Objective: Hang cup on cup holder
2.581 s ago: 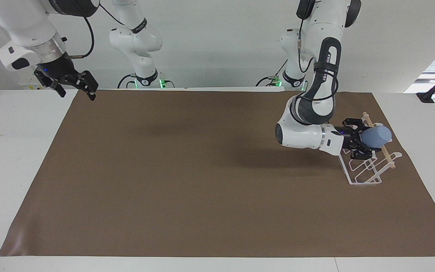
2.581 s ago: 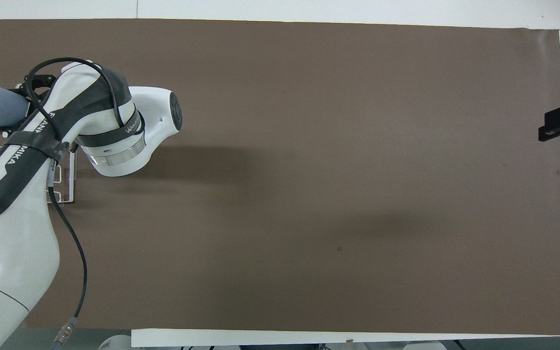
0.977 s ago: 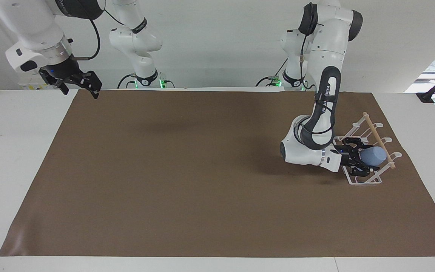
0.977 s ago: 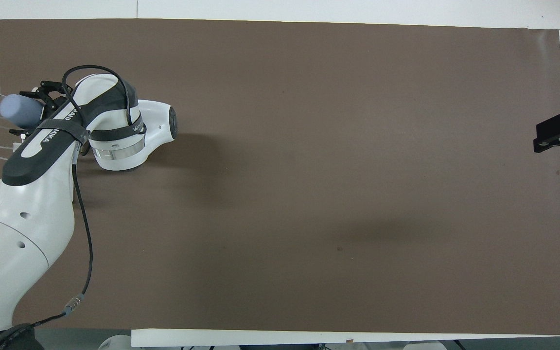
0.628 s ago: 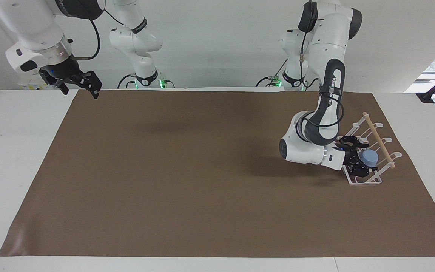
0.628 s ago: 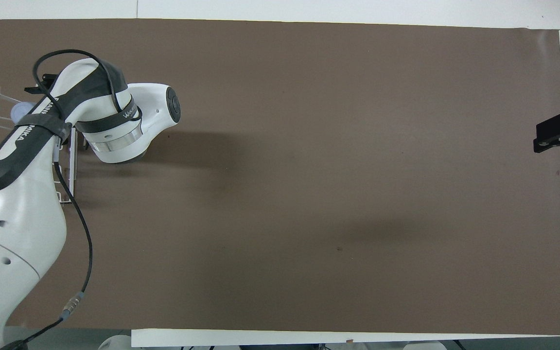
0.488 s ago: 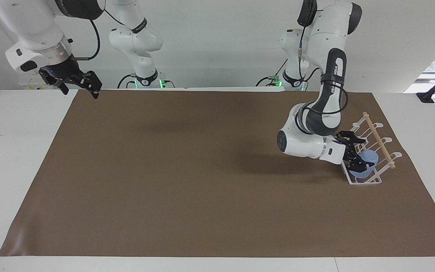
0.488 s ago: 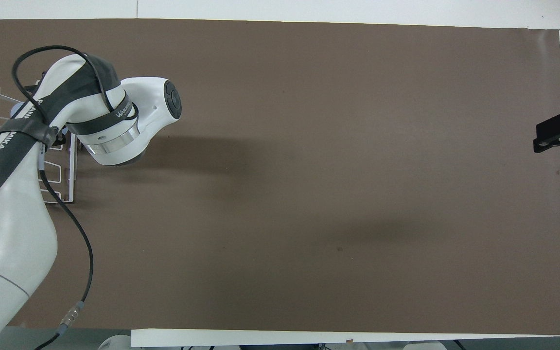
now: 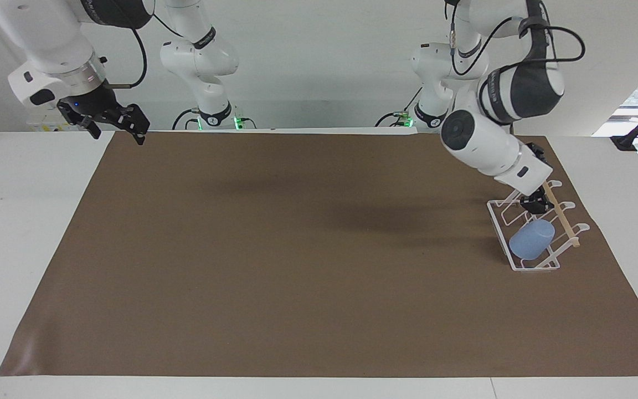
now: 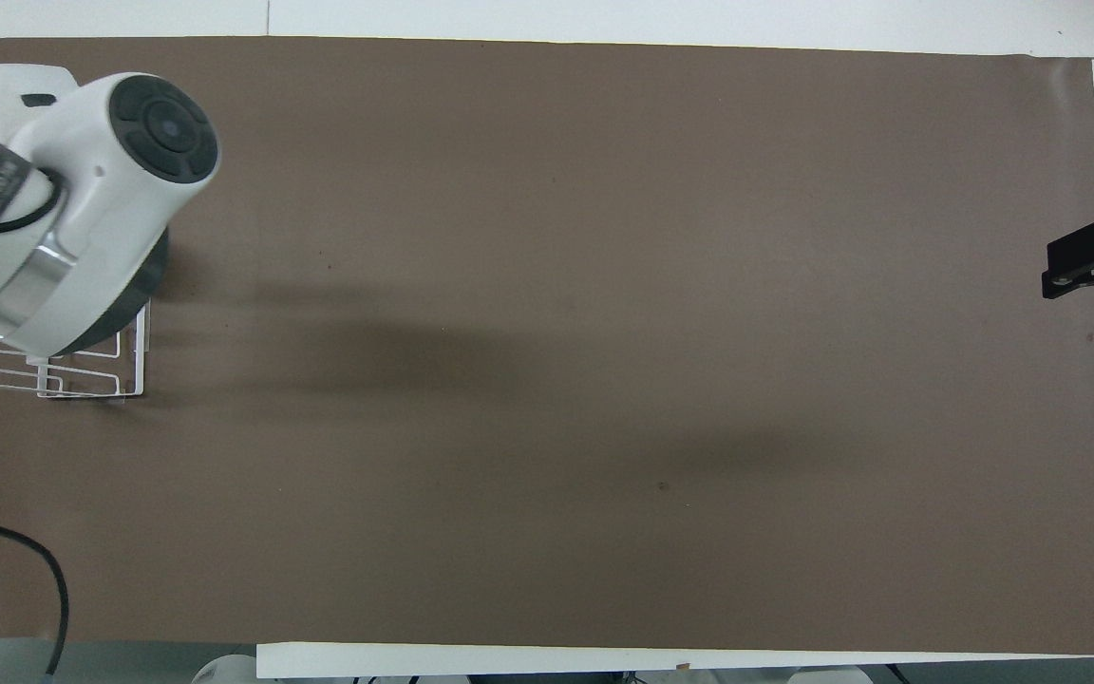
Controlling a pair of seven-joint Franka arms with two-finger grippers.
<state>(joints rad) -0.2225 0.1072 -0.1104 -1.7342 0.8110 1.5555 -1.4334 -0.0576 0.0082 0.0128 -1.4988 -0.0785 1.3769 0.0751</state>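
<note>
The light-blue cup (image 9: 530, 239) sits tilted on a prong of the white wire cup holder (image 9: 564, 223), at the holder's end farthest from the robots, toward the left arm's end of the table. My left gripper (image 9: 538, 203) is raised over the holder's other end, open and empty, apart from the cup. In the overhead view the left arm hides the cup and most of the cup holder (image 10: 142, 361). My right gripper (image 9: 115, 134) waits open and empty over the mat's corner at the right arm's end; it also shows in the overhead view (image 10: 1093, 256).
A brown mat (image 9: 297, 249) covers most of the white table (image 9: 25, 221). The cup holder stands near the mat's edge at the left arm's end.
My left gripper lowered the cup onto the holder's prong, let go of it, and rose back toward the robots. The right gripper has stayed in place.
</note>
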